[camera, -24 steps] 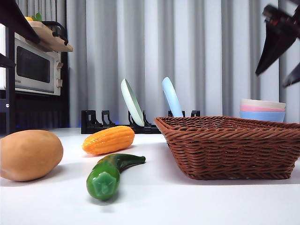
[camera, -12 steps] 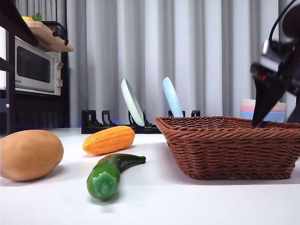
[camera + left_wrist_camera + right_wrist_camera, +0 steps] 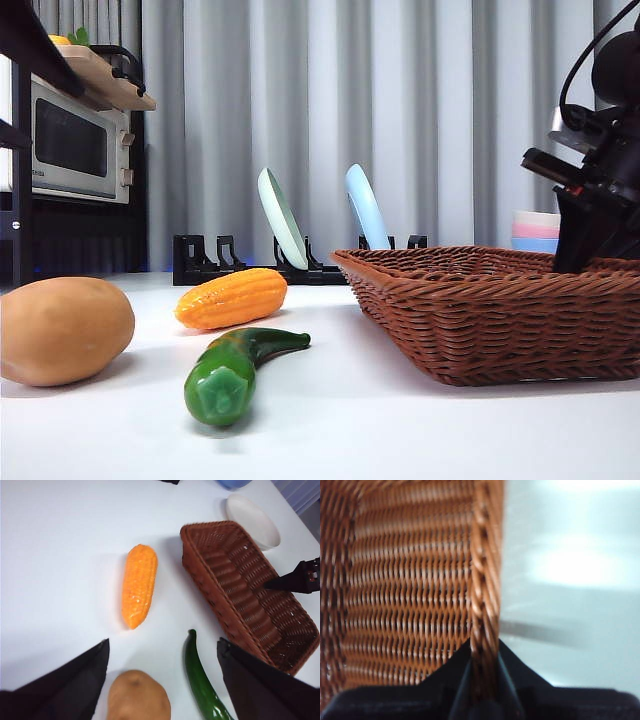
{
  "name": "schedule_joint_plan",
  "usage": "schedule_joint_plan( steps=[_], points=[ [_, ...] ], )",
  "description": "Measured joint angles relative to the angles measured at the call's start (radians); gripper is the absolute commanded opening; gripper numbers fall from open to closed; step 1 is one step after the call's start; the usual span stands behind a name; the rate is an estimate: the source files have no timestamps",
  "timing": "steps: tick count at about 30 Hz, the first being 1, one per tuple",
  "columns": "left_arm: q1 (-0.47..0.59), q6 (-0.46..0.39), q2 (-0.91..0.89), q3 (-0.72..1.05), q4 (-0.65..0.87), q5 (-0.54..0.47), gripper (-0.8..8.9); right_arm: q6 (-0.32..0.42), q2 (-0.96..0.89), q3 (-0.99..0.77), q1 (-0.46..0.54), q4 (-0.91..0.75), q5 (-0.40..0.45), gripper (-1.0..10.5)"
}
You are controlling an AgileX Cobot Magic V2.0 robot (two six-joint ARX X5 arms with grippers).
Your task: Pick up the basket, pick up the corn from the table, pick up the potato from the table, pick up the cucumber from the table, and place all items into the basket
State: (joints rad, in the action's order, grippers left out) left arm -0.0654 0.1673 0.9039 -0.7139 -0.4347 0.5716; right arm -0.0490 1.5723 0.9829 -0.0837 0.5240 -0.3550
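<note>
The reddish-brown wicker basket [image 3: 480,310] stands on the white table [image 3: 400,440] at the right. My right gripper [image 3: 585,250] is shut on its braided rim [image 3: 484,605], one jaw on each side of the rim. It also shows in the left wrist view [image 3: 295,580]. The corn [image 3: 232,298] [image 3: 139,585], the potato [image 3: 62,330] [image 3: 139,697] and the green cucumber [image 3: 235,370] [image 3: 202,685] lie on the table left of the basket [image 3: 235,595]. My left gripper [image 3: 162,680] is open and empty, high above the potato and cucumber.
A black dish rack [image 3: 200,262] with two upright plates stands behind the corn. Stacked pastel bowls [image 3: 535,230] sit behind the basket. A microwave [image 3: 70,145] on a shelf is at the far left. A white bowl [image 3: 252,520] lies beyond the basket.
My right gripper came down from the upper right onto the basket's right rim and closed on it. The basket has shifted and turned slightly.
</note>
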Motion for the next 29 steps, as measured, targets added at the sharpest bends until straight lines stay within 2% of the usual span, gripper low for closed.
schedule_joint_plan(
  steps=[4,9,17,19,24,29],
  points=[
    [-0.027,-0.003,0.026,-0.027,0.002,0.000,3.88,-0.029,-0.053,0.000,0.000,0.012,0.010,-0.1],
    [-0.077,-0.046,0.116,-0.138,0.001,-0.025,3.88,-0.034,-0.179,0.000,0.000,0.015,0.020,-0.1],
    [-0.200,-0.170,0.370,-0.372,-0.074,-0.177,3.90,-0.038,-0.371,0.000,0.003,0.051,0.023,-0.1],
    [-0.225,-0.190,0.444,-0.433,-0.092,-0.212,4.42,-0.037,-0.410,0.000,0.003,0.064,0.022,-0.1],
    [-0.281,-0.224,0.632,-0.560,-0.113,-0.301,4.50,-0.037,-0.489,0.000,0.003,0.100,0.023,-0.1],
    [-0.311,-0.235,0.788,-0.608,-0.113,-0.335,4.50,-0.037,-0.541,0.000,0.003,0.115,0.023,-0.1]
  ],
)
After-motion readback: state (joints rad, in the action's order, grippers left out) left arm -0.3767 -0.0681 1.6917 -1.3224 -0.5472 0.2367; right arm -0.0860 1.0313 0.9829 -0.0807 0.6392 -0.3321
